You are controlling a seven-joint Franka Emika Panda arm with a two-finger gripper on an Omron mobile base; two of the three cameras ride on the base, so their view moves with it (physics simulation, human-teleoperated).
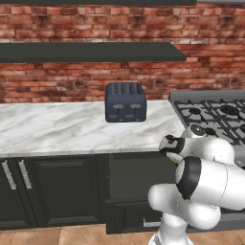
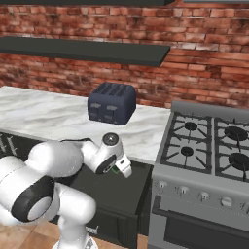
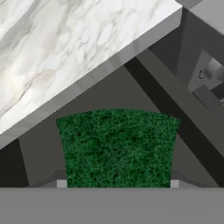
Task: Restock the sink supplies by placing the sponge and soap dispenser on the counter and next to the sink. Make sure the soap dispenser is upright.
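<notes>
Sponge (image 3: 117, 146) gripped between the gripper (image 2: 118, 169) fingers, held low before the dark cabinet fronts just below the marble worktop (image 1: 62, 127) edge near the stove; placement beside the sink and all soap dispenser handling judged outstanding.

Green sponge (image 3: 117, 146) held in gripper (image 3: 117, 183), below marble counter (image 3: 65, 48) edge

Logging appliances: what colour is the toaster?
Dark navy blue; the toaster shows best in the left base view.
</notes>
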